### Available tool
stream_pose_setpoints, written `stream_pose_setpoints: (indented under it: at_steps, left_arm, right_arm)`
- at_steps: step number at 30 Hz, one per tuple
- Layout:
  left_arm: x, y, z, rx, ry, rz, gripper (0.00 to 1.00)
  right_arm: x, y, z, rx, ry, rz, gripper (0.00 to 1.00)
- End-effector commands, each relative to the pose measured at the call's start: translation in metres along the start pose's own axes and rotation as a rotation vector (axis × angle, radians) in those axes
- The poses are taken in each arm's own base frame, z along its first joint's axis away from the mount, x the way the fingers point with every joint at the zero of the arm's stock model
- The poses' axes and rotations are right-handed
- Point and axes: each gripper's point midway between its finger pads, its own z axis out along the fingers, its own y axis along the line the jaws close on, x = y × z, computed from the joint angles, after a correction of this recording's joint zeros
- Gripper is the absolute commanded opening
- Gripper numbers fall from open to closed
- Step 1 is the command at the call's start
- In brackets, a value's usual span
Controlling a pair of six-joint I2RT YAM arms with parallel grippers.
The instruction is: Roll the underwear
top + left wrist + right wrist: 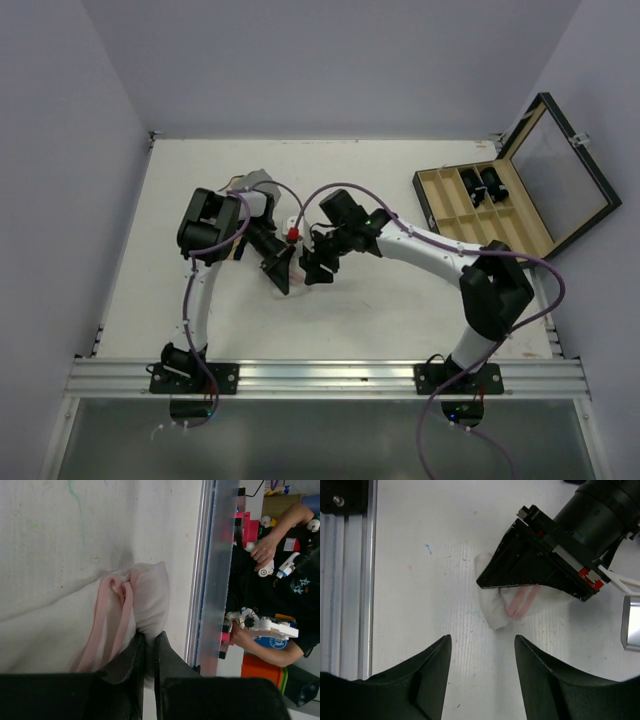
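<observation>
**White fabric pinched mid-table between two arms**

White tabletop (400, 320) fills most of the overhead view, walled in by pale panels on three sides, with an aluminium rail (330, 375) running along its near edge where both arm bases are bolted. At the far right corner sits an open wooden case (455, 205) divided into compartments, its dark-framed lid (565, 180) tilted back; small dark objects lie in the far compartments, too small to identify.

Both arms bend inward so that their wrists meet near the middle of the table. The left arm (195, 295) rises from its base and folds over to the right; the right arm (440, 255) reaches leftward across the surface.

The left gripper (149, 639) reaches nearly level, low over the table, with its jaws clenched nearly together, white cloth nipped in the thin gap between them. The right gripper (482, 639) hovers just beside it, jaws spread wide and holding nothing, the tabletop visible between its fingers (432, 680).

The underwear (492, 612) lies on the tabletop under the tip of the left gripper, bunched into a small white lump with pink trim strips looping out of it. From overhead it is almost entirely hidden beneath the two grippers. In the left wrist view a rounded lobe of the fabric bulges past the fingertips toward the rail.
</observation>
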Motion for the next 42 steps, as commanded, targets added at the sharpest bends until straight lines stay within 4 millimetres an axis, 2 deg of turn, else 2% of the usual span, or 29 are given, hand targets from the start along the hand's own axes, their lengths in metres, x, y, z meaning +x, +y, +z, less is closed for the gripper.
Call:
stream_pose_setpoints:
  at_steps: [1, 8, 13, 16, 17, 18, 23, 24, 26, 28, 30, 31, 32, 33, 34, 35, 36, 37, 38, 39, 40, 42]
  left_arm:
    - [0.035, 0.073, 0.005, -0.143, 0.184, 0.182, 0.06]
    - [0.034, 0.070, 0.005, -0.143, 0.179, 0.198, 0.14]
    - [0.033, 0.071, 0.004, -0.145, 0.176, 0.202, 0.16]
    - [0.033, 0.071, 0.004, -0.145, 0.174, 0.207, 0.16]
    - [0.031, 0.070, 0.005, -0.142, 0.167, 0.210, 0.16]
    - [0.030, 0.069, 0.004, -0.141, 0.163, 0.213, 0.16]
    - [0.008, 0.048, -0.001, -0.163, 0.070, 0.245, 0.20]
    - [0.004, 0.041, -0.003, -0.162, 0.050, 0.261, 0.27]
    - [-0.012, 0.018, -0.013, -0.179, -0.025, 0.312, 0.31]
    - [-0.026, -0.006, -0.028, -0.212, -0.081, 0.371, 0.36]
    - [-0.038, -0.017, -0.046, -0.258, -0.147, 0.397, 0.38]
    - [-0.046, -0.028, -0.060, -0.298, -0.182, 0.404, 0.38]
    - [-0.048, -0.030, -0.078, -0.337, -0.224, 0.401, 0.40]
    - [-0.059, -0.031, -0.097, -0.396, -0.271, 0.436, 0.42]
    - [-0.064, -0.042, -0.116, -0.447, -0.329, 0.427, 0.42]
    - [-0.060, -0.042, -0.144, -0.503, -0.399, 0.416, 0.43]
    - [-0.061, -0.040, -0.161, -0.555, -0.442, 0.437, 0.43]
    - [-0.058, -0.055, -0.177, -0.615, -0.488, 0.461, 0.43]
    - [-0.046, -0.057, -0.201, -0.679, -0.545, 0.455, 0.43]
    - [-0.041, -0.062, -0.210, -0.729, -0.569, 0.479, 0.44]
    - [-0.030, -0.072, -0.213, -0.806, -0.582, 0.539, 0.44]
    - [-0.017, -0.076, -0.215, -0.917, -0.564, 0.605, 0.45]
  right_arm:
    - [-0.002, -0.016, 0.024, 0.030, 0.013, -0.161, 0.58]
    - [0.020, -0.006, 0.077, -0.051, 0.038, -0.305, 0.58]
    - [0.023, 0.003, 0.095, -0.064, 0.040, -0.344, 0.56]
    - [0.036, 0.005, 0.104, -0.077, 0.067, -0.339, 0.43]
    - [0.040, 0.004, 0.105, -0.076, 0.077, -0.339, 0.33]
    - [0.045, 0.004, 0.107, -0.081, 0.087, -0.337, 0.28]
    - [0.071, 0.012, 0.110, -0.119, 0.149, -0.277, 0.00]
    - [0.071, 0.016, 0.109, -0.135, 0.143, -0.263, 0.00]
    - [0.076, 0.024, 0.106, -0.169, 0.150, -0.230, 0.00]
    - [0.080, 0.036, 0.103, -0.220, 0.160, -0.195, 0.00]
    - [0.083, 0.043, 0.102, -0.256, 0.166, -0.159, 0.00]
    - [0.084, 0.047, 0.100, -0.275, 0.180, -0.133, 0.00]
    - [0.088, 0.049, 0.101, -0.290, 0.191, -0.089, 0.00]
    - [0.089, 0.051, 0.100, -0.300, 0.195, -0.055, 0.00]
    - [0.085, 0.054, 0.100, -0.330, 0.183, -0.011, 0.00]
    - [0.085, 0.056, 0.100, -0.346, 0.181, 0.043, 0.00]
    - [0.090, 0.051, 0.100, -0.351, 0.183, 0.105, 0.00]
    - [0.083, 0.050, 0.101, -0.362, 0.168, 0.176, 0.00]
    - [0.082, 0.047, 0.102, -0.365, 0.170, 0.216, 0.00]
    - [0.092, 0.042, 0.107, -0.372, 0.194, 0.287, 0.00]
    - [0.086, 0.036, 0.107, -0.364, 0.202, 0.355, 0.00]
    - [0.097, 0.028, 0.114, -0.376, 0.223, 0.478, 0.00]
